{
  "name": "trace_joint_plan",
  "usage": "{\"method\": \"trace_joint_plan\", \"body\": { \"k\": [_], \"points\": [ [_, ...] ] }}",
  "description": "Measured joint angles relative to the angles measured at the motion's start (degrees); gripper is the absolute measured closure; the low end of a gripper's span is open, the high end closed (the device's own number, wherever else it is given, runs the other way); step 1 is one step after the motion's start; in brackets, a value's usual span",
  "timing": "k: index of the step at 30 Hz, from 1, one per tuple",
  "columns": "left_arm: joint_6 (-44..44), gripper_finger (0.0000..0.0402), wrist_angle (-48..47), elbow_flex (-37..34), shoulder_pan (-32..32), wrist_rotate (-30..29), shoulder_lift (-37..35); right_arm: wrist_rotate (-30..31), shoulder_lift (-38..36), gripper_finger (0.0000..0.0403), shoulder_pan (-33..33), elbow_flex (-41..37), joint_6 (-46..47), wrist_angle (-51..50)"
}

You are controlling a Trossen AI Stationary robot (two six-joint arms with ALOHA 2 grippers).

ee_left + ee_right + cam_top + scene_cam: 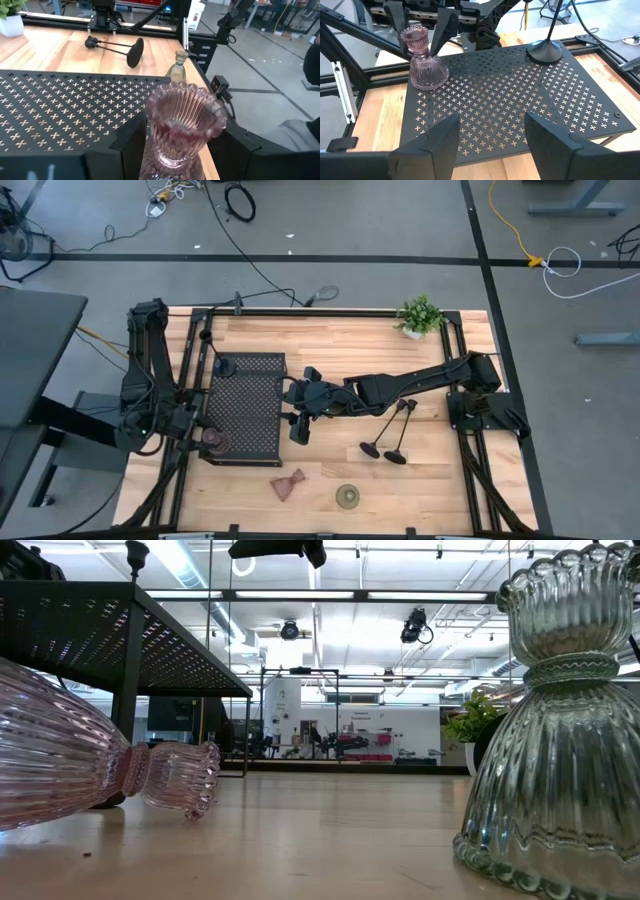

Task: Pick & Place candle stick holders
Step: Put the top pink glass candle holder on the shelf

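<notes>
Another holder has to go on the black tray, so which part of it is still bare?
The tray's middle is bare, between the pink holder at one corner and the tall black stem's base at another. Crowded: that pink corner, where the left gripper's open fingers flank the holder.

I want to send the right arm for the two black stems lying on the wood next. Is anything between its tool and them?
Nothing visible. The right tool hangs open at the tray's edge; the fallen black stems lie beside its forearm on bare wood.
</notes>
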Motion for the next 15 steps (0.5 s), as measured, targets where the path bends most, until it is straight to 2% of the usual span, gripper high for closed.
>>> {"method": "trace_joint_plan", "body": {
  "k": [5, 9, 12, 15],
  "points": [
    [4.8, 0.0204, 1.9, 0.0, 0.0, 0.3, 0.0, 0.0, 0.0, 0.0181, 0.0, 0.0, 0.0, 0.0],
    [5.6, 0.0204, 2.0, 0.0, 0.0, 3.0, 0.0, 0.0, 0.0, 0.0181, 0.0, 0.0, 0.0, 0.0],
    [6.1, 0.0204, 2.4, 0.0, 0.0, 2.6, 0.0, 0.0, 0.0, 0.0181, 0.0, 0.0, 0.0, 0.0],
    [10.3, 0.0204, 2.4, 0.0, 0.0, 1.4, 0.0, 0.0, 0.0, 0.0181, 0.0, 0.0, 0.0, 0.1]
  ]
}}
